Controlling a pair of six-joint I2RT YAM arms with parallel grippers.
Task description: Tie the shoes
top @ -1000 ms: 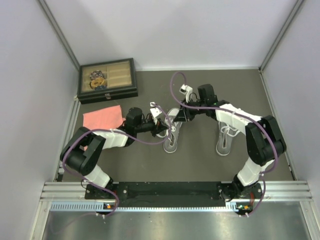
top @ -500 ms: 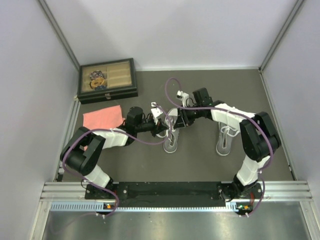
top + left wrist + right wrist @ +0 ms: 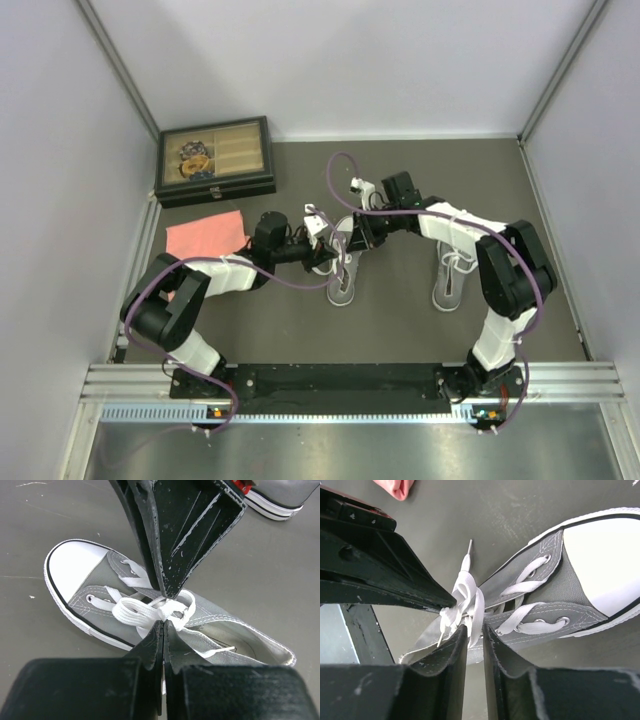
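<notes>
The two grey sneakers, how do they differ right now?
The left sneaker has the left gripper and right gripper pinching its laces; the right sneaker lies apart, untouched. The left sneaker sits mid-table, the right sneaker by the right arm. Both are grey with white soles.

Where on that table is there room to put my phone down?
Bare table lies at the back between the box and the right wall, between the left shoe and right shoe, and in front of them toward the arm bases. Crowded: the left shoe, where left gripper and right gripper meet at its laces.
</notes>
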